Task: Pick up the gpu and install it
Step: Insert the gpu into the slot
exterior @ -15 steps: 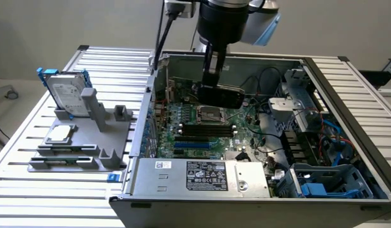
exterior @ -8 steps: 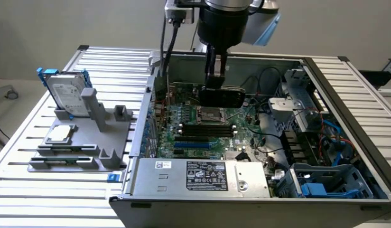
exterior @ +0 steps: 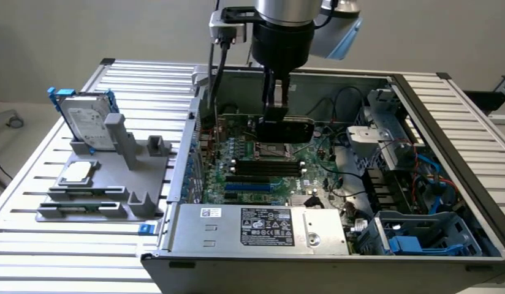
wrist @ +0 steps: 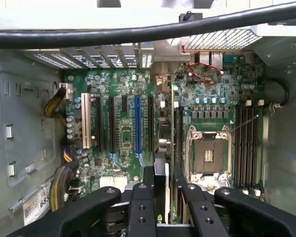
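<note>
Gripper (exterior: 277, 117): I am seeing it clamping the gpu (exterior: 283, 131)
Gpu: hanging above motherboard (exterior: 254, 184), 12 o'clock from memory slots (exterior: 269, 166)
Progress: pickup done; I am judging seating not yet done

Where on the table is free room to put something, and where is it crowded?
Free: the bare table in front of the grey holder, and beyond the case on the exterior view's right. Crowded: inside the case, where the gripper holds the gpu.
</note>
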`<state>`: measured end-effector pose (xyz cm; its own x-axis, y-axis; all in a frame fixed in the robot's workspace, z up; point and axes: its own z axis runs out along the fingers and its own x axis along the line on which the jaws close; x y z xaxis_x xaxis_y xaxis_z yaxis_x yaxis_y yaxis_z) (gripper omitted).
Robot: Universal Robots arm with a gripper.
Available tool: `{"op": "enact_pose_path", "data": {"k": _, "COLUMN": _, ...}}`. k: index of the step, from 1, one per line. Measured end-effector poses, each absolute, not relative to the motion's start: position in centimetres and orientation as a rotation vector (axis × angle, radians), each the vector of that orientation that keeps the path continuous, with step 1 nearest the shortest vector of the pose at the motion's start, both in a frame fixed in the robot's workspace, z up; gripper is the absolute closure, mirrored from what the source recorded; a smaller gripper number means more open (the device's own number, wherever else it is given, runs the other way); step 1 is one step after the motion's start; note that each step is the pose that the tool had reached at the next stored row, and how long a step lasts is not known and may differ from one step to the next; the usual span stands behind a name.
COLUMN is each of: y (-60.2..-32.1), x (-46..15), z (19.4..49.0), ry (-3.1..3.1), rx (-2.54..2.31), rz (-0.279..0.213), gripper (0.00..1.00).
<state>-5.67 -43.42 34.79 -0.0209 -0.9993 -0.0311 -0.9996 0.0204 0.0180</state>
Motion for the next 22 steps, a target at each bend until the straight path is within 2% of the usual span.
{"op": "enact_pose_path", "data": {"k": 22, "y": -44.2, "x": -6.0, "z": 33.3, "ry": 2.196, "rx": -2.218, "rz": 0.071, "gripper": 0.74}}
